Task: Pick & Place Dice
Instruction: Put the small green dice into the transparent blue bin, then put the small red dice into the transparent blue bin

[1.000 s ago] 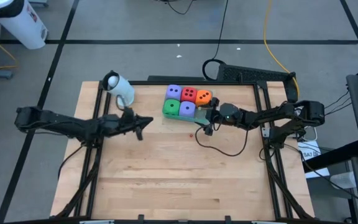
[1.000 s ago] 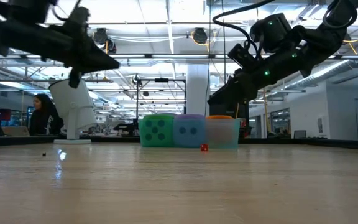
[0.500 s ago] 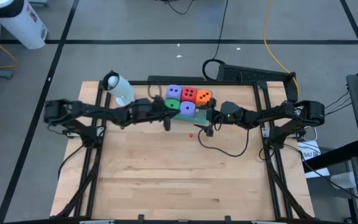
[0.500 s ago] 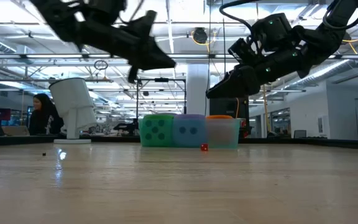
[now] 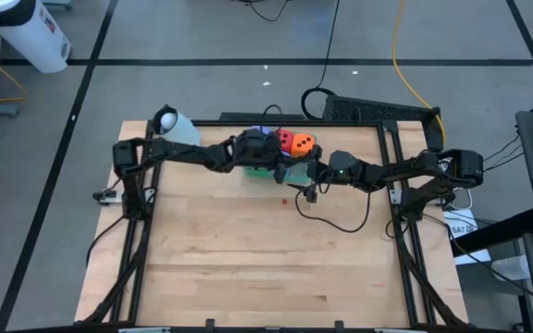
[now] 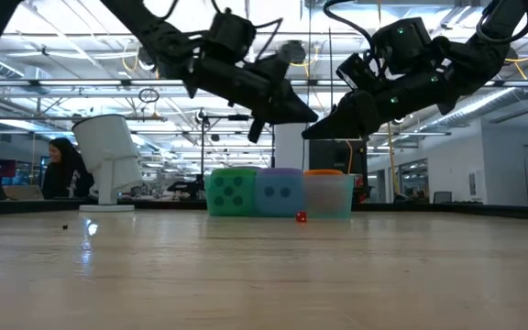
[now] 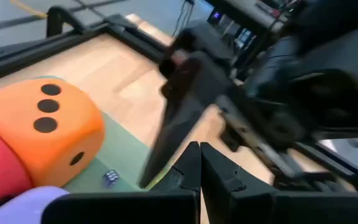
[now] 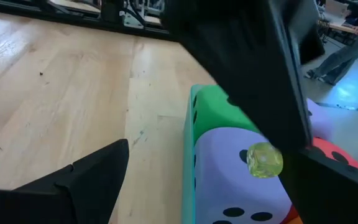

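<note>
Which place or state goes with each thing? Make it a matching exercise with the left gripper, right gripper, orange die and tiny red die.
Things:
1. left gripper
2. right gripper
3. orange die
4. tiny red die

Places or states:
A. on the bare table, in front of the tray
B. open, beside the tray
C. inside the tray
D. shut, above the tray

Pairs: 1-D, 2-B, 3-C, 4-A

A grey floor (image 5: 202,37) crossed by dark tape lines surrounds the wooden table (image 5: 248,259); a yellow cable (image 5: 402,55) runs at one o'clock.
</note>
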